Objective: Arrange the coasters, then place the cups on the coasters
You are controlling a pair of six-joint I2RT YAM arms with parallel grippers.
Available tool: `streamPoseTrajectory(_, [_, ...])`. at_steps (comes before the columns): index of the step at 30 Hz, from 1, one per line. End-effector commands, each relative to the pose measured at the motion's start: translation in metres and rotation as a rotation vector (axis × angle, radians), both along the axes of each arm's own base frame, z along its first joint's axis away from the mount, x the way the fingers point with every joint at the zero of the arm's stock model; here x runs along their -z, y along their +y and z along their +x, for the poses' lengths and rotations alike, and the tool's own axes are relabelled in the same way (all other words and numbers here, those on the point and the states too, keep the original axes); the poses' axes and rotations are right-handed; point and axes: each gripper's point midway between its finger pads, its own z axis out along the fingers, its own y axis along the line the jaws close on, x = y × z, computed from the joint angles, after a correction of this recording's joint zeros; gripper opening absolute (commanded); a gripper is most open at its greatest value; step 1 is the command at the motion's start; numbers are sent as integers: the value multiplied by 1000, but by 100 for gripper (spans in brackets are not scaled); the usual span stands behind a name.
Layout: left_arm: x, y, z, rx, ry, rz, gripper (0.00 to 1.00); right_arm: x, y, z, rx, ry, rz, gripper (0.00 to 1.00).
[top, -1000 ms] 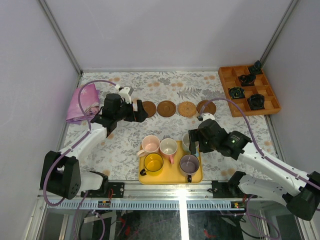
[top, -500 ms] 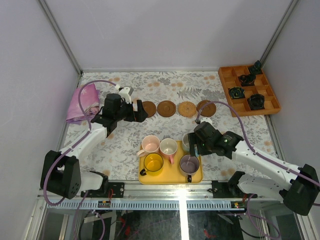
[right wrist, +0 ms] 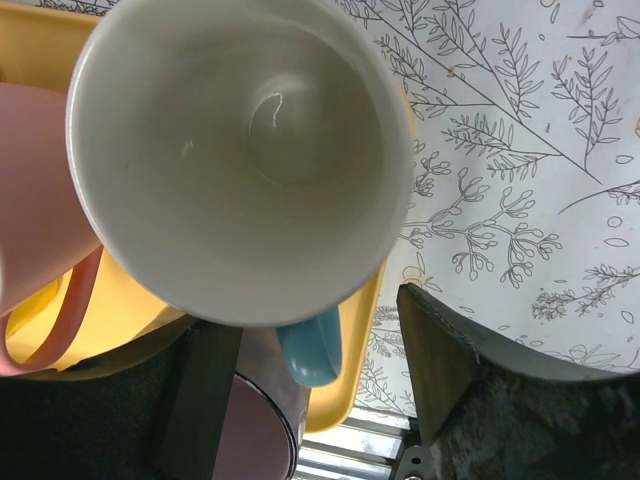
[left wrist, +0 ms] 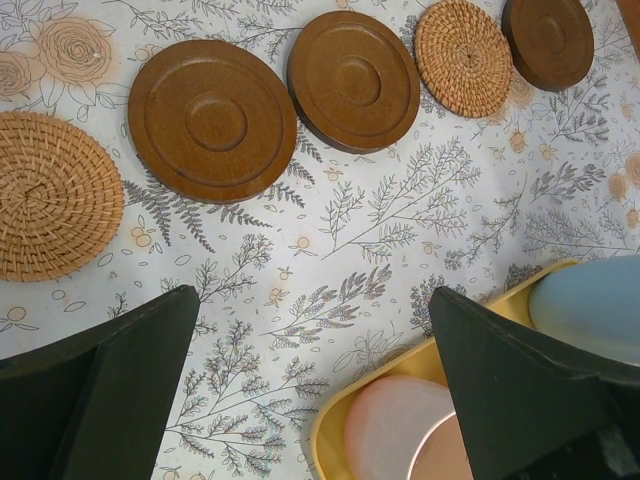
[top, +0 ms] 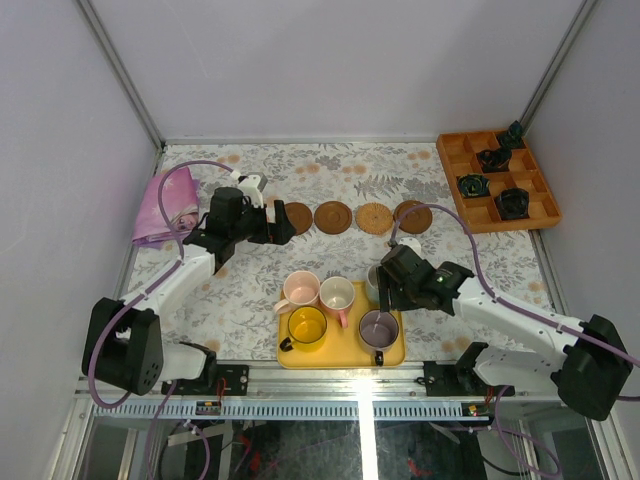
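Five coasters lie in a row: woven tan, brown, brown, woven, dark brown. My left gripper hangs open and empty over the table near the row's left end. On the yellow tray stand the pale pink cup, the pink cup with white inside, the yellow cup and the grey-purple cup. My right gripper sits over the light blue cup. Its jaws stand apart either side of the cup's handle.
An orange compartment box holding small black objects stands at the back right. A pink cloth lies at the left edge. Enclosure walls border the flowered table on three sides.
My right gripper has moved down onto the light blue cup, and its jaws have narrowed around the handle. The left arm has stayed put.
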Motion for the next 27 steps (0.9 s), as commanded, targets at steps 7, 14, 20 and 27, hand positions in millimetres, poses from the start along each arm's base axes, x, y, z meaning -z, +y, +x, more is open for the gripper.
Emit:
streamPoseTrajectory(7, [3, 5, 2, -23, -13, 23, 100, 7, 12, 12, 7, -15, 0, 59])
streamPoseTrajectory(14, [4, 5, 3, -27, -12, 28, 100, 6, 13, 13, -3, -16, -5, 31])
streamPoseTrajectory(20, [6, 5, 4, -28, -6, 25, 100, 5, 12, 14, -12, -20, -16, 0])
streamPoseTrajectory(27, [4, 7, 4, -36, -11, 29, 100, -33, 9, 42, -8, -177, -45, 0])
